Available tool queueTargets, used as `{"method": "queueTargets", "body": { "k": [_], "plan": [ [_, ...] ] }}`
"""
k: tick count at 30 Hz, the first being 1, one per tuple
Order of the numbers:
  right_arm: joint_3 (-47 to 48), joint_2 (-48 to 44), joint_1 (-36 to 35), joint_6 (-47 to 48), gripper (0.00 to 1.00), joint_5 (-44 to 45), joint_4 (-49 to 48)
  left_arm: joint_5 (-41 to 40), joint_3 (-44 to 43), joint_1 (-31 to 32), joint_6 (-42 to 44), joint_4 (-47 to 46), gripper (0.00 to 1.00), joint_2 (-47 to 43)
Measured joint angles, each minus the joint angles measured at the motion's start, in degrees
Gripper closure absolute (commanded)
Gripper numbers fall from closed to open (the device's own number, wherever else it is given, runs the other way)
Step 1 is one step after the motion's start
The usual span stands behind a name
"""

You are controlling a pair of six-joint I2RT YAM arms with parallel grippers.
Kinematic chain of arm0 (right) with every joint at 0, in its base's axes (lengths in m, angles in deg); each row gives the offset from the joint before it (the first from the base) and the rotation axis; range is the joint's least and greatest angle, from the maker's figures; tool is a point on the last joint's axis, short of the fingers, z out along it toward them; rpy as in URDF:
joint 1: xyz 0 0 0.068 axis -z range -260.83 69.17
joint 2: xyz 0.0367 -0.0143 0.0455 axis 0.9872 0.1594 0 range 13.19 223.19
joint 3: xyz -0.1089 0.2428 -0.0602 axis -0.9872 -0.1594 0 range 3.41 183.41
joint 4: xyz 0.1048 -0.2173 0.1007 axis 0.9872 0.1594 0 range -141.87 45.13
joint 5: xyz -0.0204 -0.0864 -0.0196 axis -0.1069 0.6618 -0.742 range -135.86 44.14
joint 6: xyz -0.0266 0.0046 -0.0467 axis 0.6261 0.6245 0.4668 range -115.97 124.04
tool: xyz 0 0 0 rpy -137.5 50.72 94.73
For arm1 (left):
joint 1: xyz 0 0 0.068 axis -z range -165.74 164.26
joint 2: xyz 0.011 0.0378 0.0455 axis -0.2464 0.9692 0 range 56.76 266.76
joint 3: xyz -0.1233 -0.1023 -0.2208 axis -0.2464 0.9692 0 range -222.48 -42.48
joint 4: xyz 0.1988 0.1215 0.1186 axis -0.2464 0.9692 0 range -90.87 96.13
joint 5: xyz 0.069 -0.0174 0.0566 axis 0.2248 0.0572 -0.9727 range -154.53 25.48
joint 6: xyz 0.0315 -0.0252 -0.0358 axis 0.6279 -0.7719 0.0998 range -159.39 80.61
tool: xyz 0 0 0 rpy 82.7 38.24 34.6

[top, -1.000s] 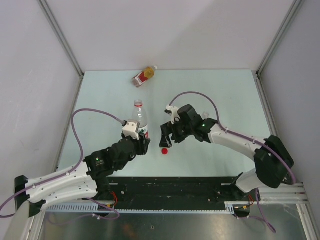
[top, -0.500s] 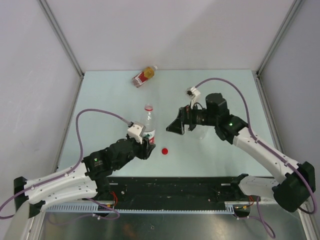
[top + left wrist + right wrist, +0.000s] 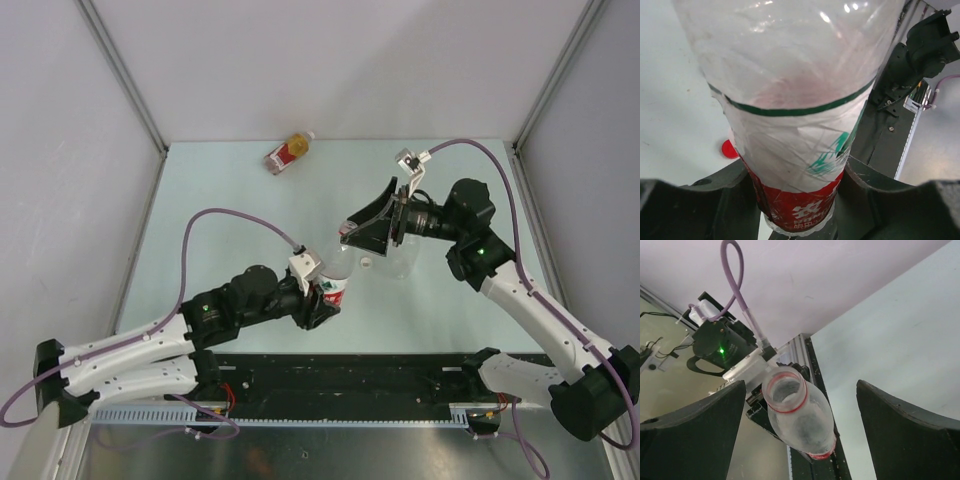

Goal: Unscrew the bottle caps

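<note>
My left gripper (image 3: 322, 298) is shut on the lower, red-and-white labelled part of the clear bottle (image 3: 336, 280) and holds it tilted off the table, its neck toward the right gripper. In the left wrist view the bottle (image 3: 790, 125) fills the frame between the fingers (image 3: 700, 205). Its mouth (image 3: 785, 389) is open, with only a red ring. My right gripper (image 3: 362, 228) is open and empty, its fingers (image 3: 695, 430) wide on either side of that mouth without touching it. The red cap (image 3: 729, 149) lies on the table below the bottle. A small white cap (image 3: 367, 263) lies nearby.
The short amber bottle (image 3: 288, 152) lies on its side at the back of the table. A clear unlabelled bottle (image 3: 403, 260) stands under the right arm. Grey walls enclose the table on three sides. The black base rail (image 3: 340, 378) runs along the near edge.
My left gripper has carried the labelled bottle right and nearer and tilted it toward the right gripper. My right gripper has risen, moved back and right, and turned to face the bottle's mouth.
</note>
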Motion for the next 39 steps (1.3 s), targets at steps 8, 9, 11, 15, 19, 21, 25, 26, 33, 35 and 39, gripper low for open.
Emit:
{"method": "queueTargets", "body": {
  "k": [8,9,11,15,19,21,25,26,33,35,39],
  "plan": [
    [0.02,0.04,0.0,-2.86,0.56,-1.68,-2.73,3.28,-1.03,0.0,1.05,-0.46,0.83,2.12],
    [0.02,0.09,-0.02,-3.08,0.62,-1.9,-2.99,3.34,-1.03,0.0,1.07,-0.46,0.83,2.12],
    [0.02,0.26,-0.02,-3.45,0.76,-2.43,-3.52,3.32,-1.03,0.0,1.07,-0.44,0.82,2.1],
    [0.02,0.52,0.0,-1.97,0.98,-2.45,-4.2,3.21,-1.05,0.0,0.68,-0.35,0.77,1.79],
    [0.13,0.55,-0.28,-1.16,1.0,-2.38,-4.33,2.6,-1.05,0.0,0.79,0.13,0.52,1.31],
    [0.17,0.55,-0.28,-0.81,1.0,-2.27,-4.33,2.23,-1.03,0.0,0.92,0.37,0.27,1.09],
    [0.22,0.37,-0.28,-0.09,1.0,-1.7,-2.91,0.9,-1.05,0.0,2.01,0.17,0.03,0.04],
    [0.22,0.33,-0.28,0.2,1.0,-1.36,-2.14,0.39,-1.05,0.0,2.32,-0.02,0.01,-0.44],
    [0.24,-0.68,-0.74,6.14,1.0,4.07,5.75,-3.89,-1.05,0.0,3.02,-0.48,0.01,-3.19],
    [0.24,-1.16,-1.51,9.03,1.0,7.63,8.76,-5.31,-1.05,0.0,3.08,-0.48,0.01,-3.98],
    [0.24,-1.6,-5.35,15.47,1.0,17.57,13.97,-7.34,-1.05,0.0,3.52,-0.48,0.01,-5.7]
  ]
}}
